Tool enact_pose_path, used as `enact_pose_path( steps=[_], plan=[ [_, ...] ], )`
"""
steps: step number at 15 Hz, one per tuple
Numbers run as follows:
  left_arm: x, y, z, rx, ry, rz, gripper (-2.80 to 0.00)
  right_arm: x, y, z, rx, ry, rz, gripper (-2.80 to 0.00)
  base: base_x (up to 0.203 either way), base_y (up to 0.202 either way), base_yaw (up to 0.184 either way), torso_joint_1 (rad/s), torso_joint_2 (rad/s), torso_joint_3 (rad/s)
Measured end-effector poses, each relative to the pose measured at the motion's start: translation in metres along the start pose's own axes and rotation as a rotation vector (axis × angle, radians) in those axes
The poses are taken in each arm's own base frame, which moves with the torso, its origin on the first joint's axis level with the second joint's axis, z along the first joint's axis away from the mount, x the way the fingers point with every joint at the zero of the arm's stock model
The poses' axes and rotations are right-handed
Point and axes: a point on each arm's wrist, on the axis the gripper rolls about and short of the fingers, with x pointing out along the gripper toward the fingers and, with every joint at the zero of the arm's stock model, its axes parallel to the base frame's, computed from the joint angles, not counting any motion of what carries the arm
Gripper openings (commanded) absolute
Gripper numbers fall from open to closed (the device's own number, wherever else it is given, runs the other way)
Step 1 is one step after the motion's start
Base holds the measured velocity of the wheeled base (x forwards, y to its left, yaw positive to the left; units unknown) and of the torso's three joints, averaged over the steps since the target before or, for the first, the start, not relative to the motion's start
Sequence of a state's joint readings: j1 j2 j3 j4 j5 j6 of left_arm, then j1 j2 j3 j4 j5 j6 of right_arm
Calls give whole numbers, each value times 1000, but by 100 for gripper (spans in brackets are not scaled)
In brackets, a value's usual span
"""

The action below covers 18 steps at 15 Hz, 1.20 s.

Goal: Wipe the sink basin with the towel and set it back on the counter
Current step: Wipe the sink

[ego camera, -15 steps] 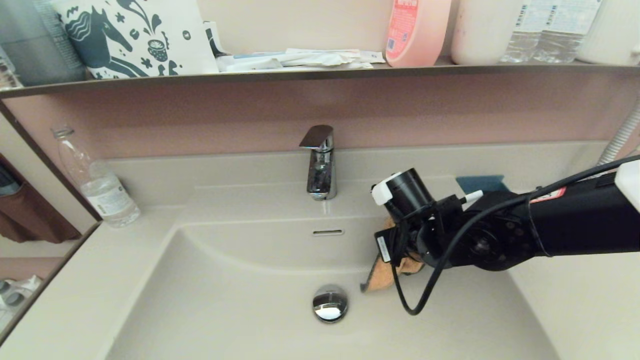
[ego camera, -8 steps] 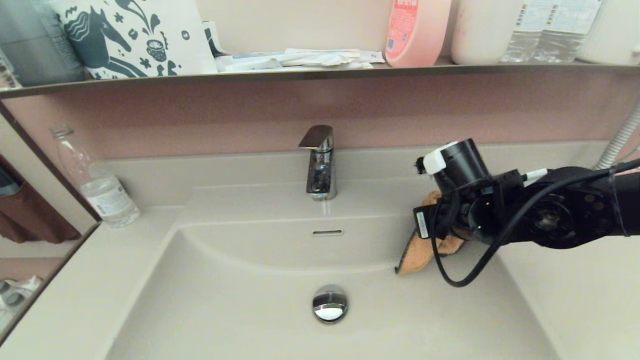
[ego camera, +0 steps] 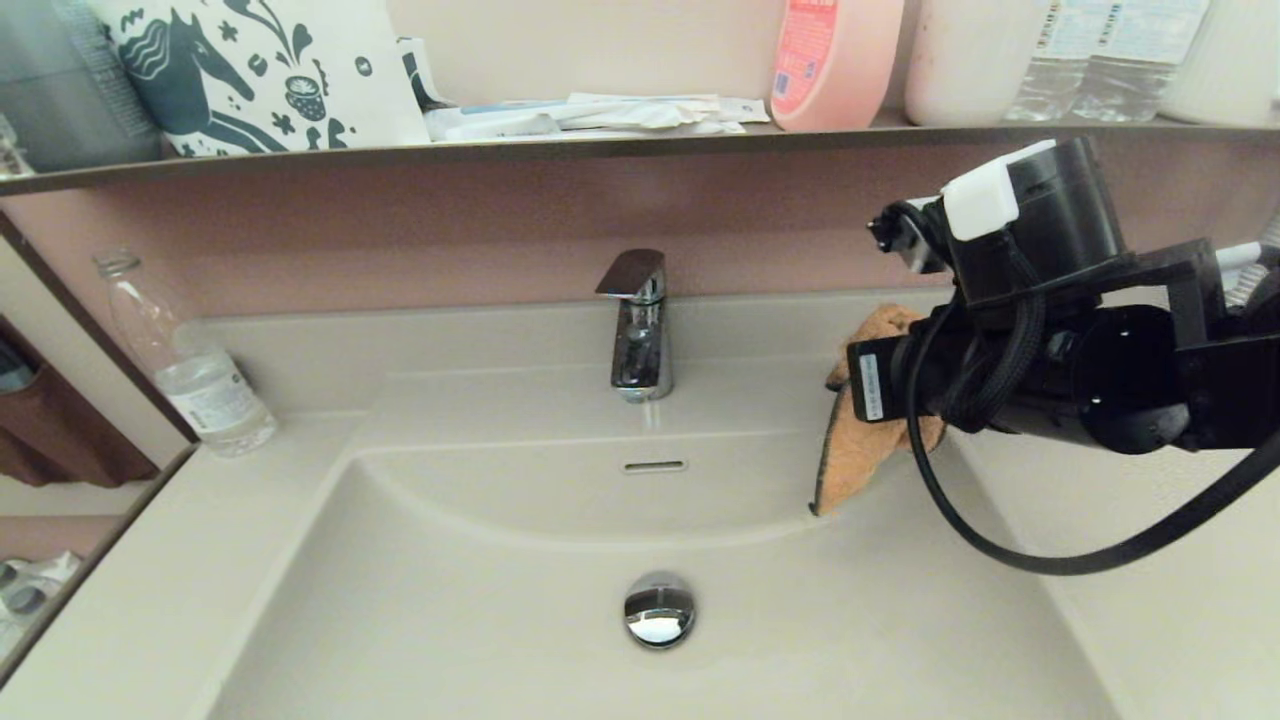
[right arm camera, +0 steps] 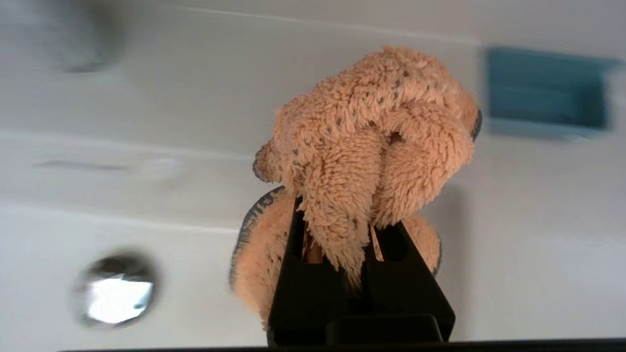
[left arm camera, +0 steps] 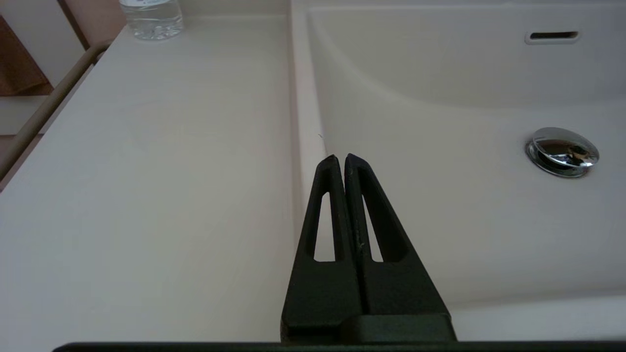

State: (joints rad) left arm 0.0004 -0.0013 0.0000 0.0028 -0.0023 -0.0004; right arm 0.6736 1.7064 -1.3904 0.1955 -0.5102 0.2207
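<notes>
The tan fuzzy towel (ego camera: pixel 862 445) hangs bunched in the air over the back right corner of the sink basin (ego camera: pixel 470 620), its lower tip near the rim. My right gripper (right arm camera: pixel 345 220) is shut on the towel (right arm camera: pixel 371 146), which spills over and hides the fingertips. In the head view the wrist body covers those fingers. The counter (ego camera: pixel 1160 610) stretches to the right of the basin under the right arm. My left gripper (left arm camera: pixel 341 159) is shut on nothing, parked low over the basin's left rim near the front.
A chrome faucet (ego camera: pixel 637 325) stands at the back centre, with the overflow slot (ego camera: pixel 655 466) and drain plug (ego camera: pixel 659 608) below it. A water bottle (ego camera: pixel 190 370) stands at the back left. A blue pad (right arm camera: pixel 543 93) lies on the right counter. The shelf (ego camera: pixel 600 150) carries bottles and packets.
My right arm has lifted the towel higher, moving it mostly straight up. The left gripper has not moved.
</notes>
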Motion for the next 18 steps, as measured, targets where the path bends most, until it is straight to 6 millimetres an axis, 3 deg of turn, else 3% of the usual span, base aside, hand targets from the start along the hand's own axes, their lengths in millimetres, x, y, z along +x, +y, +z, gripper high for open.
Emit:
enact_pose_path(
  steps=[3,5,13,18],
  plan=[
    [0,0,0,0,1,-1,-280,-3,21,7,25,-41,59,-280,0,0,0,0,0,0],
    [0,0,0,0,0,0,-280,8,36,7,36,-56,77,-280,0,0,0,0,0,0],
    [0,0,0,0,0,-1,-280,93,80,-18,39,-45,48,-280,0,0,0,0,0,0],
    [0,0,0,0,0,-1,-280,125,61,-23,20,-21,-35,-280,0,0,0,0,0,0]
  ],
)
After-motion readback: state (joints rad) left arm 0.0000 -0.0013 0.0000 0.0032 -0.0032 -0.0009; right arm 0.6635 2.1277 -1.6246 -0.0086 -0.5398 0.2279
